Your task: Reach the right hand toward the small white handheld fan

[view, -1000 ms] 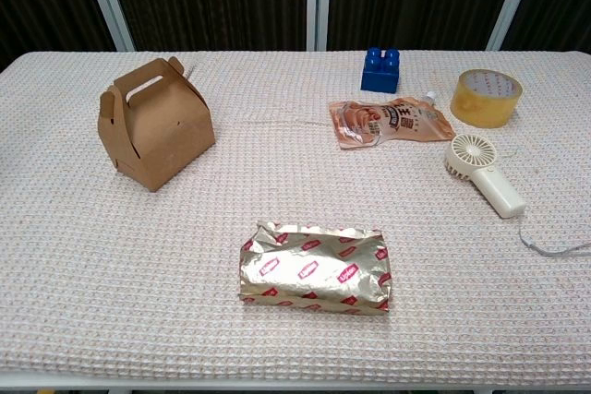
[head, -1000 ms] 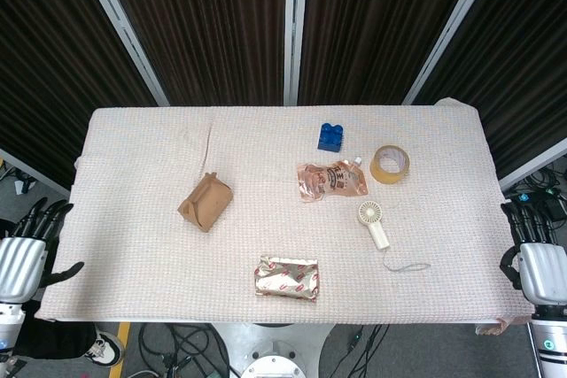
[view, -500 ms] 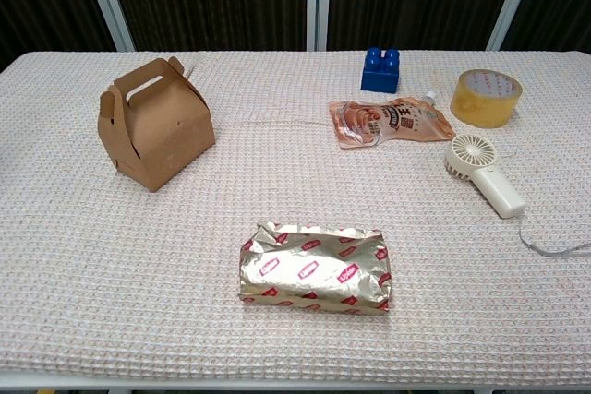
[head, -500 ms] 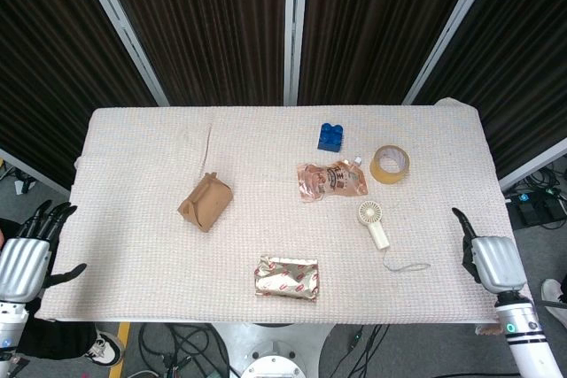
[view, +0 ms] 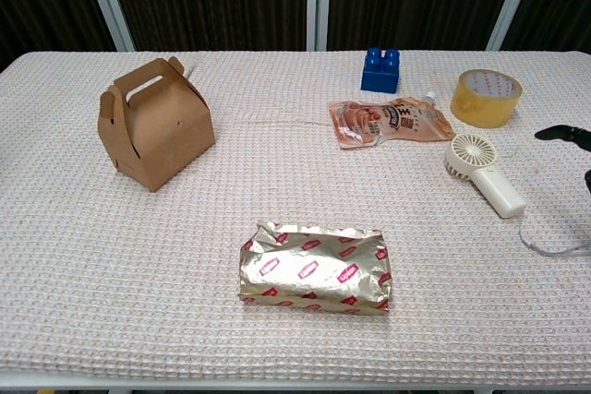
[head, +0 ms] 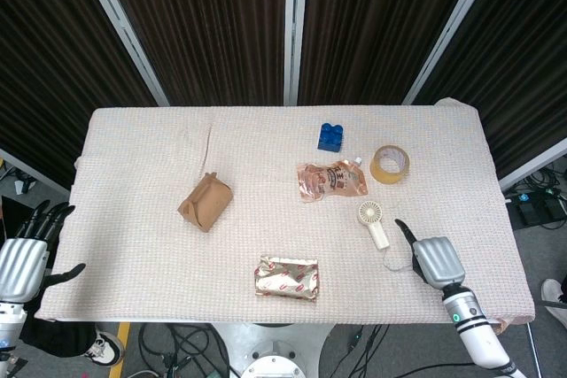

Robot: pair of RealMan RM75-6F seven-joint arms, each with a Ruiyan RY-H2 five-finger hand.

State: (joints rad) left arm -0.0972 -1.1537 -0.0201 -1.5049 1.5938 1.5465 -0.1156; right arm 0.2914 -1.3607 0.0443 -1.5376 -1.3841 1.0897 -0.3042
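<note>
Table under a pale waffle-weave cloth, soft and grippy. Brown cardboard gable box at left, stiff and folded. Crinkled foil packet near the front edge; glossy copper drink pouch mid-right, limp. Tape roll toward the right, blue toy brick at the back just right of centre.

Small white handheld fan lies flat right of centre, round head pointing far, thin wrist loop trailing near. Probably light, rigid smooth plastic, a bit slippery; the straight handle looks the best hold, the grille fragile.

Right hand hovers just right of the handle, empty, fingers apart. Left hand off the left edge, fingers spread, holding nothing.
</note>
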